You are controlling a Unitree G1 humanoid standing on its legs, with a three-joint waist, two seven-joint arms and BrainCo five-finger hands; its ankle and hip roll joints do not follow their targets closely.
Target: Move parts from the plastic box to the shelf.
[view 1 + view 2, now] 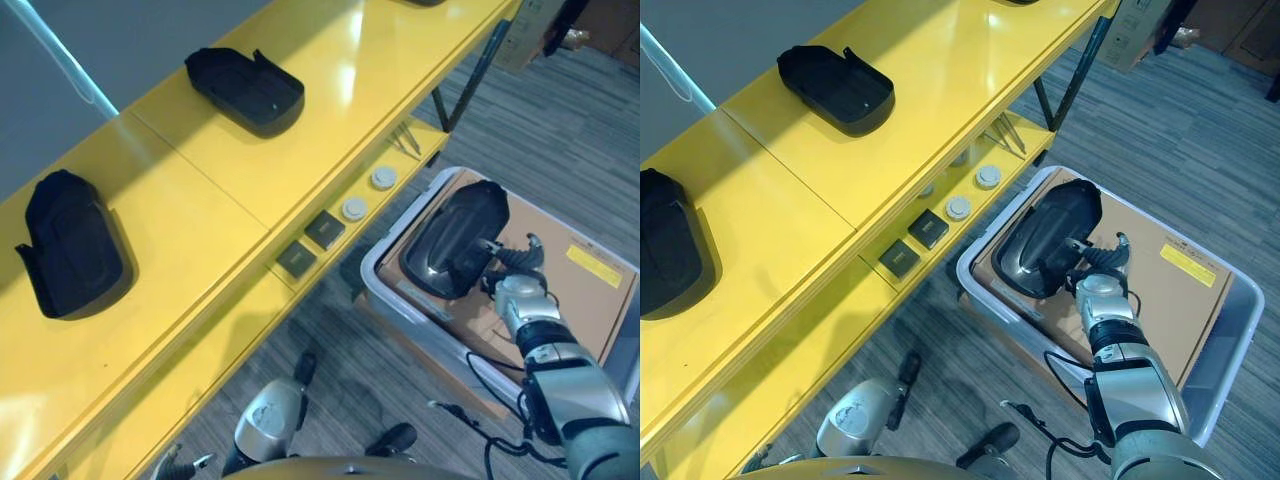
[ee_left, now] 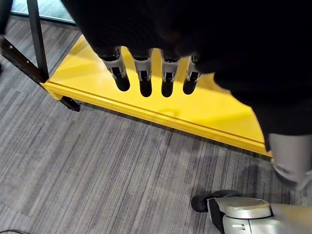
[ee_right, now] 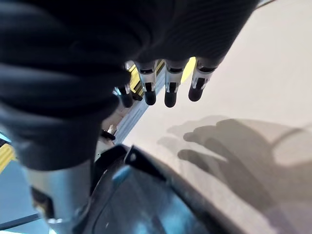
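Pick-up step in hand. Right robot hand (image 1: 1092, 262) hovered open just beside black part (image 1: 1045, 238) in plastic box (image 1: 1230, 345), fingers straight, nothing gripped. Left robot hand (image 2: 153, 73) open, idle, low by shelf (image 1: 300, 150). Three parts already on shelf. Next: close on part, lift clear of box rim.

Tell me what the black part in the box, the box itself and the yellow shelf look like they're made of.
Black part: likely moulded plastic, semi-gloss; soft highlights run along its curved shell. Box: pale grey plastic, going by its smooth rounded rim, with what looks like a brown cardboard sheet inside. Yellow shelf: painted or coated, probably metal, glossy enough to reflect light.
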